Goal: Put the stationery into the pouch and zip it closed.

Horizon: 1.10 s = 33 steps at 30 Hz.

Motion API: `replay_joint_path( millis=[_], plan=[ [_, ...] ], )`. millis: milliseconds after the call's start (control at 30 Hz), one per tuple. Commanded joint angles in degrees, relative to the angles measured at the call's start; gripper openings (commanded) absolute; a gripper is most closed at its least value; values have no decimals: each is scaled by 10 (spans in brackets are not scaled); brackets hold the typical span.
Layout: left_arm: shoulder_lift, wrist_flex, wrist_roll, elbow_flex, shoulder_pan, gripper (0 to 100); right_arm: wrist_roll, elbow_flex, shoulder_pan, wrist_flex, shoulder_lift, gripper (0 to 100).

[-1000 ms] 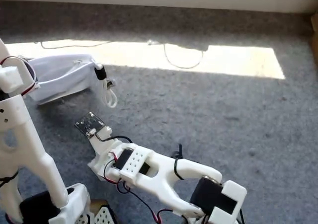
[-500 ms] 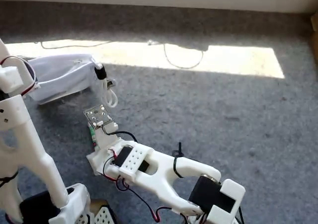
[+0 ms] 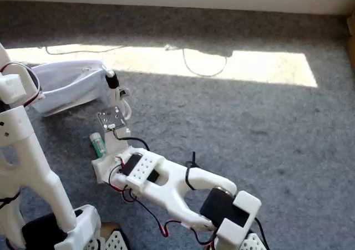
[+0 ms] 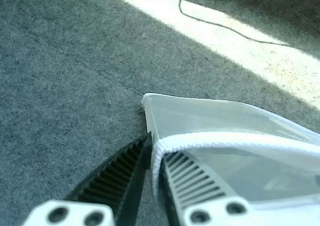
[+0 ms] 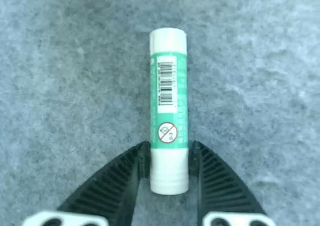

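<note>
Right arm has pushed forward and left toward the pouch over the last second, wrist turned, and a green glue stick (image 3: 99,145) has come into sight beside it on the grey carpet (image 3: 266,128). Far left, the white mesh pouch (image 3: 66,86) is held up by its rim; the left gripper (image 4: 152,148) has its fingers pinched narrow on the pouch's corded rim. We judge the pouch soft and limp, with a mouth that will sag, so the rim is the right hold for keeping it open. Just in front of it, the glue stick lies flat, near the pouch but apart from it. The right gripper (image 5: 170,147) straddles its white end, fingers narrowed against both sides. We take the stick for light, rigid and smooth, a cylinder that may roll or slip out of an end grip; a hold nearer the green middle looks safer. Farther right, a thin cable (image 3: 205,70) crosses the sunlit strip.
</note>
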Motion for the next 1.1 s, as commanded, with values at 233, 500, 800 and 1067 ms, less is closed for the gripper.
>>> replay_joint_path(
  millis=[233,500,800,1067],
  plan=[
    [-7,-5,-3,-33,-5,6,45,-36,17,59,-3,135],
    [-7,-5,-3,-33,-4,6,92,-36,19,120,-4,134],
    [-7,-5,-1,-33,-1,6,185,-36,54,240,-8,134],
    [-7,-5,0,-37,0,6,227,-35,74,319,-53,134]
  ],
)
